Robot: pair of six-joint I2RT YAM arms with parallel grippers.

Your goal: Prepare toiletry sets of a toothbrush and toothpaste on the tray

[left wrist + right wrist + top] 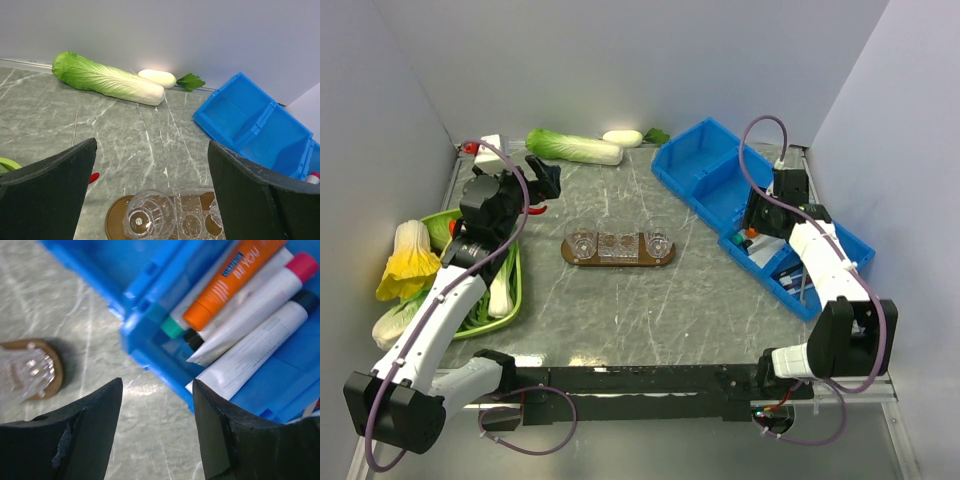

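The dark-brown tray (667, 257) lies mid-table with clear cups (581, 242) and a clear holder on it. In the right wrist view an orange toothpaste (235, 277) lies among white tubes (260, 340) in a blue bin (150, 347). My right gripper (157, 390) hovers open at that bin's near edge, with nothing between its fingers. My left gripper (152, 150) stands wide open high up, back and left of the tray, holding nothing. I cannot make out a toothbrush.
Blue bins (705, 170) run along the right side. A green dish (512, 290) of vegetables sits at the left. A cabbage (575, 147) and a white radish (622, 138) lie by the back wall.
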